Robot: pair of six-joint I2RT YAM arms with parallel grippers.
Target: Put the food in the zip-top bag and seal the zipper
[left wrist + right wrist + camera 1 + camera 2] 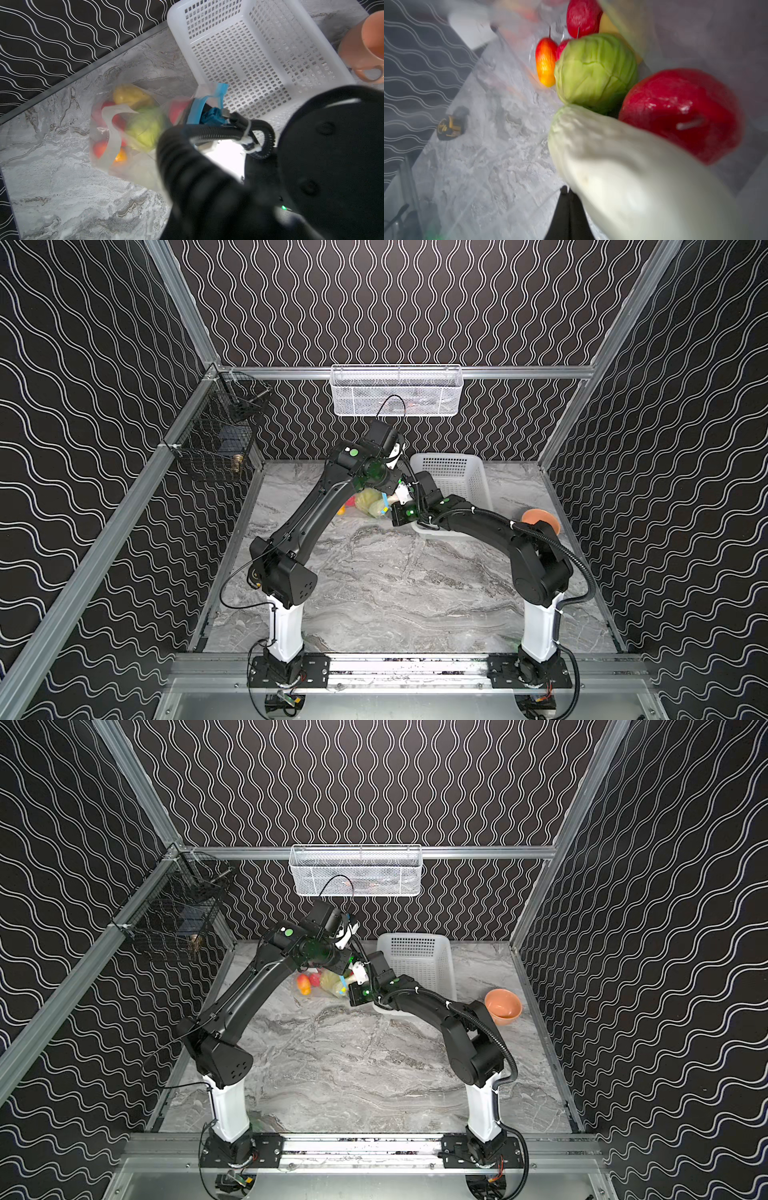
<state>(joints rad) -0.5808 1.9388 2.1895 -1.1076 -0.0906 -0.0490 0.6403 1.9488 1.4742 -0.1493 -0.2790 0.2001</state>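
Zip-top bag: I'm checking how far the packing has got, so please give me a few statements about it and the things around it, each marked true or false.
1. The green cabbage lies inside the zip-top bag. True.
2. The bag is zipped shut. False: its blue zipper strip is bent open at the mouth, where the right arm reaches in.
3. The orange bowl holds a red piece of food. False: it looks empty in a top view.
4. A white mesh basket hangs on the rear rail. True.
5. The yellow-orange fruit lies loose outside the bag. False: it is inside, behind the cabbage.
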